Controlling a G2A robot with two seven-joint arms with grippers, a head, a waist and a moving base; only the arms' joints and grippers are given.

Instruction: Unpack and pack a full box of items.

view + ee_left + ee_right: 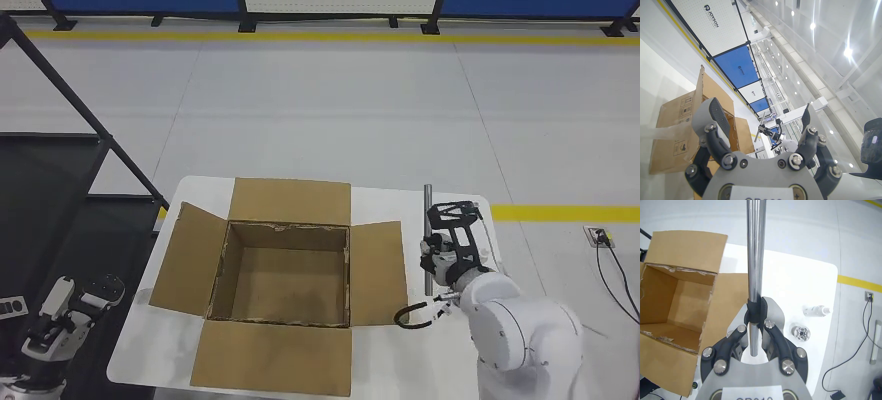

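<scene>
An open cardboard box point(285, 285) stands on the white table point(455, 215) with all flaps folded out and its inside bare. My right gripper point(432, 258) is shut on a long shiny metal rod point(755, 256), held over the table just right of the box's right flap; the rod point(427, 235) runs away from me. In the left wrist view the same rod point(761, 126) appears far off beyond the box point(696, 121). My left gripper point(761, 111) is open with nothing between its fingers, down beside the table's left front corner point(75, 305).
Two small items lie on the table right of the held rod: a whitish capped bottle point(816, 311) and a clear round glass-like piece point(800, 332). A black curved item point(412, 316) sits by the box's right flap. A black frame point(80, 110) stands at the left.
</scene>
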